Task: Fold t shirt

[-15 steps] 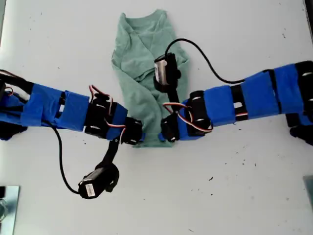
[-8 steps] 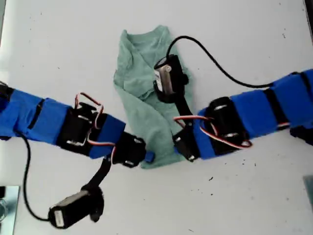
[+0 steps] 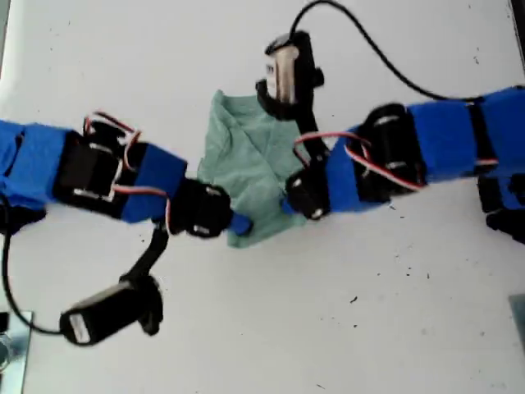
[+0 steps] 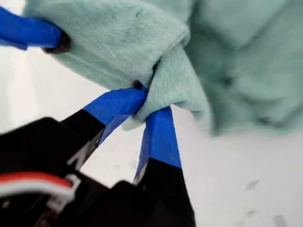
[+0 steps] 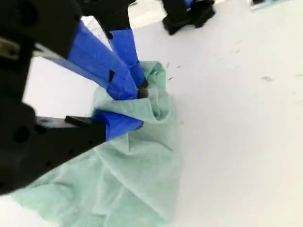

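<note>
White worktop [image 3: 394, 328] fills the exterior view, bare and lightly speckled toward the lower right of that frame. Two blue-taped arms reach in from the exterior view's left and right edges and meet just above the middle of the frame. Between them hangs the sage-green t shirt [image 3: 246, 156], rumpled, in the upper middle of the exterior view. Its wider part spreads toward the top of the frame and its narrower end lies at the two sets of jaws. My first end effector [image 3: 238, 223], on the arm from the exterior view's left, is clamped on the lower edge of the t shirt. In the first wrist view its two blue-taped fingers [image 4: 158, 135] close to a point around a thick fold of cloth. My second end effector [image 3: 289, 203], on the arm from the exterior view's right, is also clamped on the cloth, near the first. The second wrist view shows its blue fingertips [image 5: 118, 124] pinching a rolled edge, with the rest of the fabric hanging down below the jaws. A black wrist camera [image 3: 111, 310] hangs toward the lower left of the exterior view, and another [image 3: 285, 70] sits near the top centre.
</note>
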Robot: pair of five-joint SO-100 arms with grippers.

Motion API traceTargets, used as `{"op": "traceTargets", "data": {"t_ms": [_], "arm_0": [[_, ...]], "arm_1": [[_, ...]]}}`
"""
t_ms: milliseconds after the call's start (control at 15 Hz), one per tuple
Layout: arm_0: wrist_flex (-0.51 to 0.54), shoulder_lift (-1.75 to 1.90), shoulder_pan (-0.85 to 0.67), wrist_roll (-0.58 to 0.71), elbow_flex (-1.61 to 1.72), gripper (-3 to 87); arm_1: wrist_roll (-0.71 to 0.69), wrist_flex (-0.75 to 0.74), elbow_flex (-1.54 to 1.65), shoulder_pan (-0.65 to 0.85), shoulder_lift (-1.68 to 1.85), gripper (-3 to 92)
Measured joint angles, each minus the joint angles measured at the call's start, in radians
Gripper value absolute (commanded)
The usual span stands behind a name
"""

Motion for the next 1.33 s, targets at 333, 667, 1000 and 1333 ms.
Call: {"op": "traceTargets", "data": {"t_ms": [333, 667, 1000, 1333], "arm_0": [[-0.046, 0.123, -0.287, 0.186, 0.192, 32.0], [-0.06, 0.804, -0.566, 0.195, 0.67, 28.0], [-0.075, 1.704, -0.451, 0.067, 1.405, 16.5], [-0.071, 1.982, -0.149, -0.002, 1.792, 15.6]], "arm_1": [[-0.143, -0.104, 0.077, 0.299, -0.002, 44.2], [-0.13, -0.267, 0.503, 0.618, 0.529, 31.6], [-0.124, -0.183, 1.17, 0.772, 1.266, 24.6], [0.16, -0.057, 1.784, 0.741, 1.859, 20.3]]}}
